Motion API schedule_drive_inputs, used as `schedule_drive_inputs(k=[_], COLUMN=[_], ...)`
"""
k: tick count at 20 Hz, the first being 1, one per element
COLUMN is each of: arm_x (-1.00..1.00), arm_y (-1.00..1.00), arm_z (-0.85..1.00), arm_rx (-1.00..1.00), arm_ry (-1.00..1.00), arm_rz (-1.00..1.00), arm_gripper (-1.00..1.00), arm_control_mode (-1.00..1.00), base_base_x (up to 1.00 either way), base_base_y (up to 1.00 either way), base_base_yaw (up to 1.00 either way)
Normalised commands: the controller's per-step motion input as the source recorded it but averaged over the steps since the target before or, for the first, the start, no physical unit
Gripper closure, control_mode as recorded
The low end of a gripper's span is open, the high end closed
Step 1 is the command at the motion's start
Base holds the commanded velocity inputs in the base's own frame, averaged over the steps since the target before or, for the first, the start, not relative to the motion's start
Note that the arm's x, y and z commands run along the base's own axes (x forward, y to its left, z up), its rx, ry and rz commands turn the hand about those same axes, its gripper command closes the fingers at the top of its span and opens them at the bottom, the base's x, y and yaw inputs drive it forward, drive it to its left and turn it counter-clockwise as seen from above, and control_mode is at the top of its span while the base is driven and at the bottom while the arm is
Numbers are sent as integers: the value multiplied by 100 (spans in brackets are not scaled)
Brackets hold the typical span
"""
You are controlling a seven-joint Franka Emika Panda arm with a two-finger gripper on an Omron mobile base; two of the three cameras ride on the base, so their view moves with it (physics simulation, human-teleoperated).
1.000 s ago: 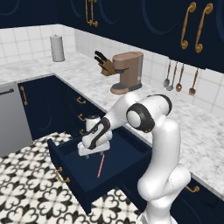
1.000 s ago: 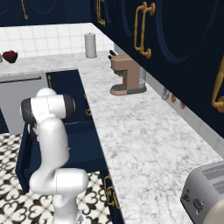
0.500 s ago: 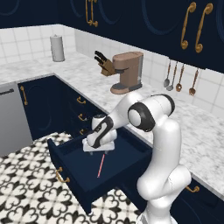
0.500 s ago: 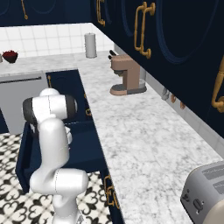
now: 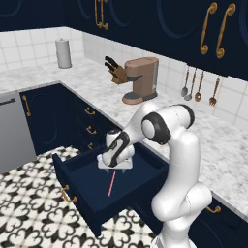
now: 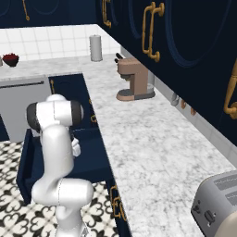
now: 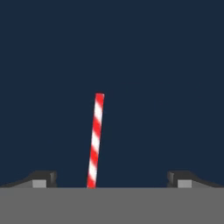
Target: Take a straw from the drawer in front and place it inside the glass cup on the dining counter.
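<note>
The wide navy drawer stands pulled open, its brass handle on the front. A red-and-white striped straw lies flat on the drawer floor. My gripper points down into the drawer just behind the straw's far end. In the hand view the straw runs up from the bottom edge, closer to the left fingertip than to the right one. The gripper is open and holds nothing. The glass cup and the dining counter are out of view.
On the L-shaped marble worktop stand a coffee machine, a knife block and a paper towel roll. Utensils hang on the wall. A toaster sits near the worktop's end. A dishwasher is at the left.
My hand has shifted a little right and lower inside the drawer, closer to the straw. The straw and the drawer have not moved.
</note>
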Motion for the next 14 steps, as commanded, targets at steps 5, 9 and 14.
schedule_drive_inputs(k=[5, 9, 14], arm_x=[6, 21, 33], arm_y=[0, 0, 5], arm_z=[-19, -30, -27], arm_rx=[0, 0, 0], arm_ry=[0, 0, 0], arm_rz=[-3, -2, 0], arm_gripper=[-100, -100, -100], arm_control_mode=[-100, -100, -100], base_base_x=[0, 0, 0], base_base_y=[0, 0, 0], base_base_yaw=[0, 0, 0])
